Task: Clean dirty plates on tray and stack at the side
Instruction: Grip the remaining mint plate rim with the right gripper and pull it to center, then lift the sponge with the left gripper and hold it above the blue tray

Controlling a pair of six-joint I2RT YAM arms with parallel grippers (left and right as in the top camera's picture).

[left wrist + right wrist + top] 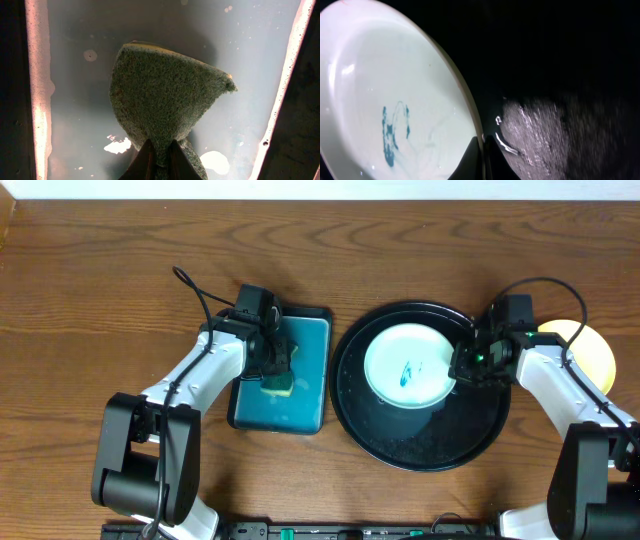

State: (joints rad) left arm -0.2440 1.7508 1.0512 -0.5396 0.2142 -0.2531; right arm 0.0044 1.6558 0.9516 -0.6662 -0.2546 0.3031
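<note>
Wipe step: left fingers (pixel 142 165) clamp sponge (pixel 165 95); right fingers (pixel 469 167) pinch plate (pixel 390 350) rim. Next: carry sponge onto scribble (pixel 390 135), plate held steady.

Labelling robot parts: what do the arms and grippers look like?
Both the left arm and right arm have white links, black joints and a looping black cable. The left gripper and right gripper are black with narrow tapered fingers; a green light glows near the right one.

a robot lab with a dishwashing mock-up: a wooden desk (pixel 90 270) with two robot arms (pixel 190 375) mounted at its near edge, loose cables (pixel 197 292), a sponge (pixel 277 385) at a teal tray (pixel 310 350) and a plate (pixel 408 367) in a black tray (pixel 420 445).
</note>
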